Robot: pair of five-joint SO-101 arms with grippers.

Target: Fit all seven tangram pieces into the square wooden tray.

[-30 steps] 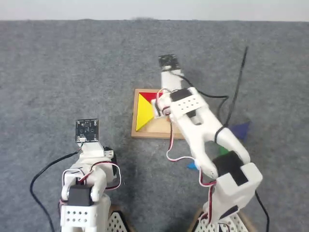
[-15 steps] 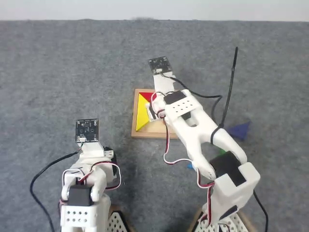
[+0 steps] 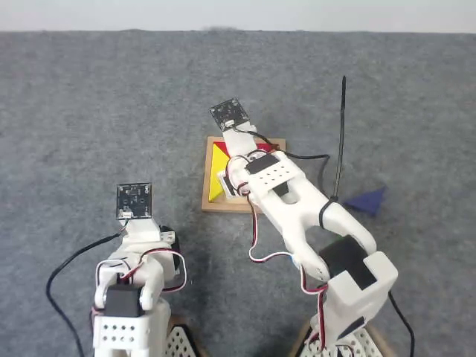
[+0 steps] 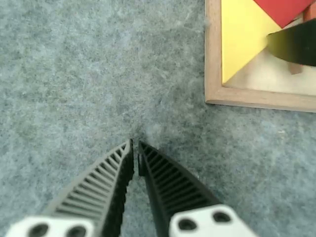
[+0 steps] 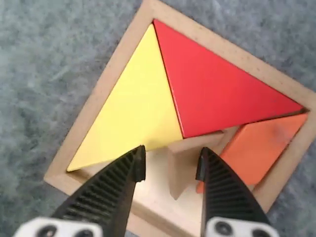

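Tangram tray (image 5: 102, 91) holds the yellow triangle (image 5: 133, 113), red triangle (image 5: 212, 94) and orange piece (image 5: 261, 148); a blue piece (image 3: 368, 199) lies on the carpet (image 3: 111, 97). Your right gripper (image 5: 171, 163) hangs spread and empty over the tray. Dip lower and a finger may dislodge the yellow triangle. Your left gripper (image 4: 136, 148) sits clenched, empty.

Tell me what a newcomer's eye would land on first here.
The large yellow triangle and large red triangle, bright inside the square wooden tray, with an orange piece beside the red one. The right gripper hangs open over the tray; a dark blue triangle lies on the grey carpet outside it.
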